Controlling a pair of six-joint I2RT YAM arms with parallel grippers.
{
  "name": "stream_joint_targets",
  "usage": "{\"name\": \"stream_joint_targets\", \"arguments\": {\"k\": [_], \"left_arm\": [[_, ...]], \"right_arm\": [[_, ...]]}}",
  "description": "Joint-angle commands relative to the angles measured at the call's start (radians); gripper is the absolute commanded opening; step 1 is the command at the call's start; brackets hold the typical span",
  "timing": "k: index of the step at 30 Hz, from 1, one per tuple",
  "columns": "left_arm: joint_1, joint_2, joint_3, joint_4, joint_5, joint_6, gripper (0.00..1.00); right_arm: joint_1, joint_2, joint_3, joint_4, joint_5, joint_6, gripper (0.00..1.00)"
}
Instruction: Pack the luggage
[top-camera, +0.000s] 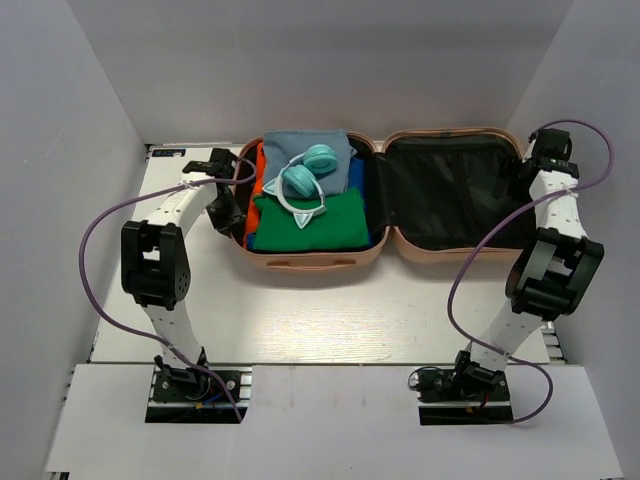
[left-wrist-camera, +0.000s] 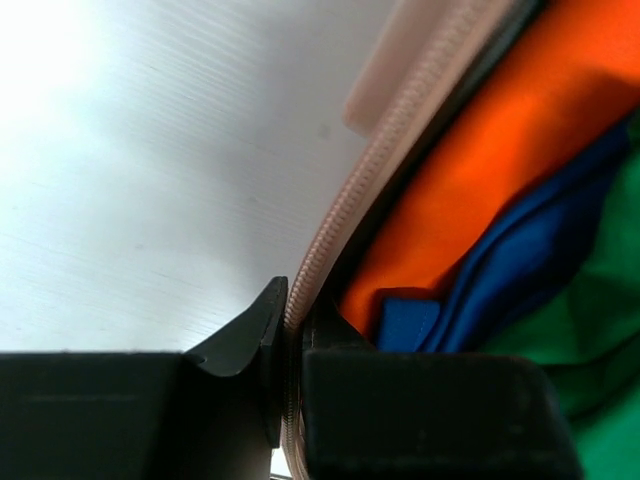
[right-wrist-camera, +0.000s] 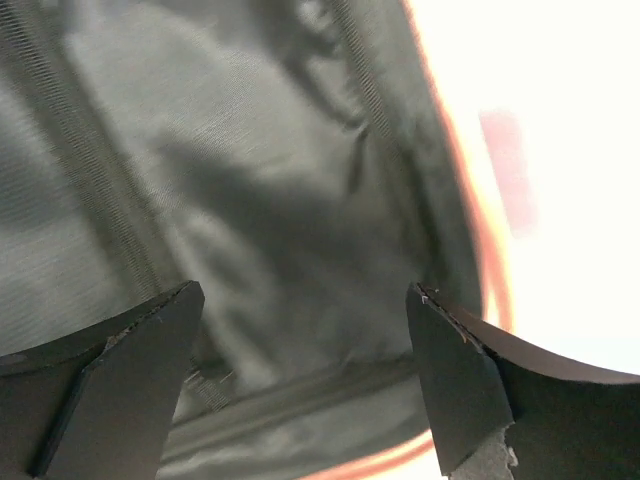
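Jaws on the left gripper are clenched on the zipper rim of the luggage, pinching the left edge of the packed half right beside the orange cloth. Over on the other side, the right gripper has its jaws spread wide with nothing between them, hanging over the black lining at the far right of the lid half. The luggage lies opened flat across the far part of the table. Its left shell is stuffed with folded clothes with teal headphones on top, and its right shell shows only lining.

Handling-wise, it looks like a stiff hard shell, probably light and smooth enough to slip, so the raised rim seems the sensible place to grab. The lid side should swing on the middle hinge if taken by its outer right rim. The clothes are soft and heaped, so they may push back on closing, and the headphones could get squashed.
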Motion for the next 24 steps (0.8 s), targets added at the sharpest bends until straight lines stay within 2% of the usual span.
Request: {"name": "stream_joint_targets", "arguments": {"k": [1,4,6,11,17,24], "left_arm": [[0.135,0.039,-0.004,-0.174,-0.302,-0.034,0.00],[0.153,0.033,-0.004,-0.214,-0.335,-0.034,0.00],[0.204,0.021,-0.011,-0.216,-0.355,-0.032,0.00],[0.232,-0.010,-0.027,-0.239,-0.391,-0.002,0.00],[0.236,-0.036,-0.039,-0.211,-0.357,-0.003,0.00],[0.235,-0.065,-0.063,-0.171,-0.305,-0.009,0.00]], "right_arm": [[-0.048,0.016,0.063,0.008,-0.076,-0.082,0.88],[-0.081,0.026,0.033,0.043,-0.117,-0.117,0.88],[-0.088,0.027,0.014,0.050,-0.174,-0.163,0.88],[-0.104,0.039,0.005,0.060,-0.197,-0.217,0.88],[-0.116,0.104,-0.030,-0.015,-0.372,-0.249,0.88],[-0.110,0.257,0.060,-0.141,-0.481,-0.249,0.88]]}}
